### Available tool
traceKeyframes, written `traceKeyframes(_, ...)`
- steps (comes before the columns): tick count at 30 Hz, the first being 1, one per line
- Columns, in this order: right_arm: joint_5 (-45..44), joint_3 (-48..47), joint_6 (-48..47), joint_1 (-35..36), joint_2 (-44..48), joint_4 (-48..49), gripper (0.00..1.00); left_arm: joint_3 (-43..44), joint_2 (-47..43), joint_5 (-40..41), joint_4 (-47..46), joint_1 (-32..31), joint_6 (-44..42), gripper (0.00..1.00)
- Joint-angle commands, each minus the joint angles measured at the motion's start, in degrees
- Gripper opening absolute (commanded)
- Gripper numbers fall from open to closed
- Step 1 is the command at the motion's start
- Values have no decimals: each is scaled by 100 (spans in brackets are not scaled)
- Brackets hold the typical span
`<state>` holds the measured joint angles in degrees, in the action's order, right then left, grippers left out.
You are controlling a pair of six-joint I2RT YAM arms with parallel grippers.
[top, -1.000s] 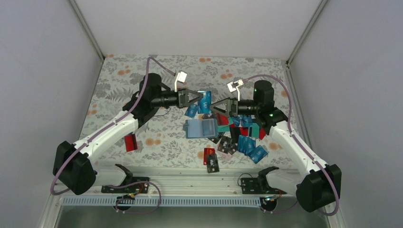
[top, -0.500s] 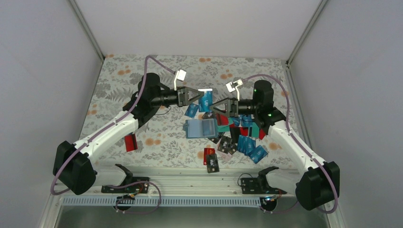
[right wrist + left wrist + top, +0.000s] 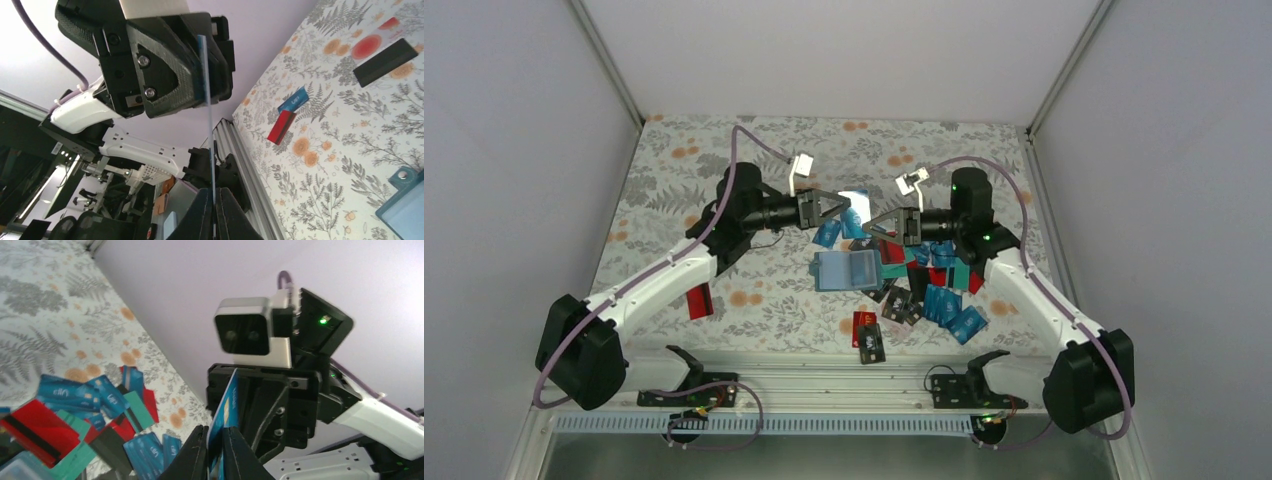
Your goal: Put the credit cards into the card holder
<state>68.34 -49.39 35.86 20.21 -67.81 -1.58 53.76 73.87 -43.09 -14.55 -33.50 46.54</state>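
The left claw point(image 3: 215, 449) and right claw point(image 3: 214, 201) both pinch one blue credit card point(image 3: 226, 400) upright aloft, the open card holder point(image 3: 849, 270) lying on the table point(image 3: 724, 190) at 6 o'clock from them.

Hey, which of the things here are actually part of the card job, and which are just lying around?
Part of the job:
blue card, pinched by left pincer and right pincer
card pile
stray red card
card holder

Just there:
floral table cover
purple cable
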Motion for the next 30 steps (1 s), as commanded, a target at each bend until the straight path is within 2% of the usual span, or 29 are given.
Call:
traceKeyframes(1, -435, -229, -571, -32, -117, -816, 4, -237, -17, 596, 580, 1, -453, 15)
traceKeyframes(3, -620, -168, -749, -97, -222, -1219, 4, -427, -45, 906, 813, -6, -598, 32)
traceKeyframes(5, -912, -104, -959, -145, -373, -1681, 4, -645, -56, 1085, 932, 0, -653, 42)
traceKeyframes(10, -1615, -54, -1431, -149, -739, -2732, 4, -963, -70, 1891, 1562, -25, -927, 51)
traceKeyframes(15, -1953, -73, -1799, -148, -1218, -3294, 4, -1058, 3, 2758, 2262, -190, -1196, 68)
traceKeyframes(23, -2428, -92, -1819, 20, -1882, -3451, 4, -884, 644, 3914, 2768, -677, -1391, 82)
traceKeyframes(30, -2515, -144, -1725, 289, -2295, -3179, 4, -791, 1233, 4307, 2680, -803, -1394, 82)
